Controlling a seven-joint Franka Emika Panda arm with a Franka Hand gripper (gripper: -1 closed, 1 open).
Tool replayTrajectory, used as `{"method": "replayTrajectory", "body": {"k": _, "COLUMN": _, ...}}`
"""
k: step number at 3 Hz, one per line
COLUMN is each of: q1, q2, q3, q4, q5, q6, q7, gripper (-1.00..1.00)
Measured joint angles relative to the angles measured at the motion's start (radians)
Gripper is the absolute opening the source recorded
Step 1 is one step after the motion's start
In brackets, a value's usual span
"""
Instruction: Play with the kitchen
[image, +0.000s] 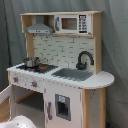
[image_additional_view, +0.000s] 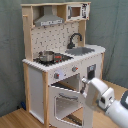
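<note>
The kitchen (image: 60, 70) (image_additional_view: 62, 60) stands on a wooden floor (image_additional_view: 15, 119) before a grey curtain (image_additional_view: 10, 50), a pot (image_additional_view: 46, 56) on its stove and its oven door (image_additional_view: 67, 100) hanging open. In the second exterior view the arm (image_additional_view: 107, 100) reaches toward that door's right edge. Its pincer is released, not clenched.

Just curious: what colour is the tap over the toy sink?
Black; the faucet shows best in the first exterior view.

Kitchen (image_additional_view: 37, 75): matt white panels, light wood frame. Pot (image_additional_view: 46, 56): shiny metal (reflective). Faucet (image: 84, 59): glossy black. Arm (image_additional_view: 107, 100): smooth white plastic.
</note>
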Motion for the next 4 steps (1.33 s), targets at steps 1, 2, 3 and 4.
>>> {"method": "replayTrajectory", "body": {"k": 1, "q1": -0.043, "q2": 0.000, "q3": 0.052, "q4": 0.030, "q5": 0.001, "q6": 0.006, "q7": 0.097, "gripper": 1.00}}
{"method": "replayTrajectory", "body": {"k": 2, "q1": -0.074, "q2": 0.000, "q3": 0.092, "q4": 0.043, "q5": 0.002, "q6": 0.009, "q7": 0.188, "gripper": 1.00}}
{"method": "replayTrajectory", "body": {"k": 3, "q1": -0.095, "q2": 0.000, "q3": 0.124, "q4": 0.038, "q5": 0.013, "q6": 0.016, "q7": 0.296, "gripper": 1.00}}
{"method": "replayTrajectory", "body": {"k": 4, "q1": -0.106, "q2": 0.000, "q3": 0.154, "q4": 0.021, "q5": 0.053, "q6": 0.022, "q7": 0.401, "gripper": 1.00}}
